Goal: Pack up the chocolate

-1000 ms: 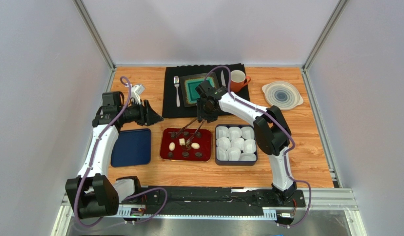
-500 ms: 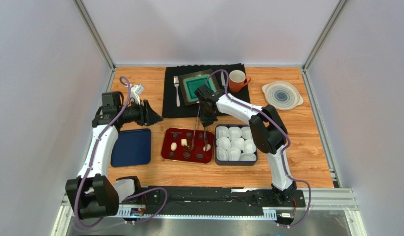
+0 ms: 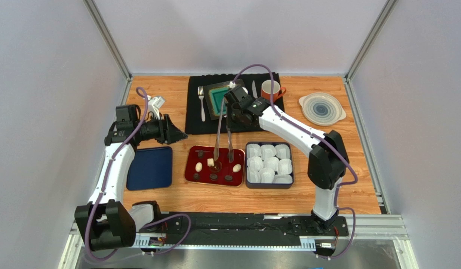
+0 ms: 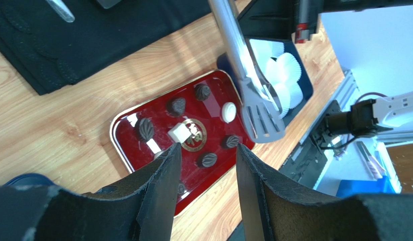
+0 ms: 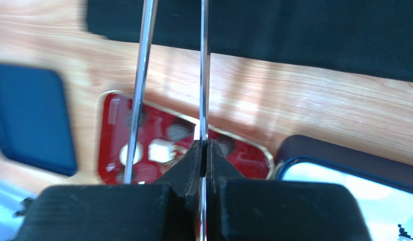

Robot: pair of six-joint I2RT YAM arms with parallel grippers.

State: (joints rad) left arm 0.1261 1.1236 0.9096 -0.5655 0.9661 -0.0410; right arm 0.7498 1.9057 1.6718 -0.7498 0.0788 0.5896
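The chocolate lies on a red tray (image 3: 189,168): dark rounds (image 4: 177,105), a white cube (image 3: 209,162) and white ovals (image 3: 236,167). My right gripper (image 3: 233,115) hangs above the tray's far edge, shut on one arm of metal tongs (image 3: 217,148). In the right wrist view that arm runs between the closed fingers (image 5: 203,145), and the other arm (image 5: 139,100) stands free to the left. The tongs' slotted tips (image 4: 261,118) hover over the tray with no piece seen between them. My left gripper (image 4: 206,150) is open and empty, left of the tray.
A dark blue box (image 3: 270,186) of white paper cups (image 3: 269,163) sits right of the tray. A blue lid (image 3: 150,168) lies to the left. Behind are a black mat (image 3: 244,124) with fork (image 3: 202,103) and teal plate (image 3: 222,100), an orange mug (image 3: 271,91) and a round plate (image 3: 322,107).
My right gripper has closed and the tongs' arms have swung from spread to nearly parallel. One white oval has shifted right on the tray. The right elbow has moved right. The left arm is still.
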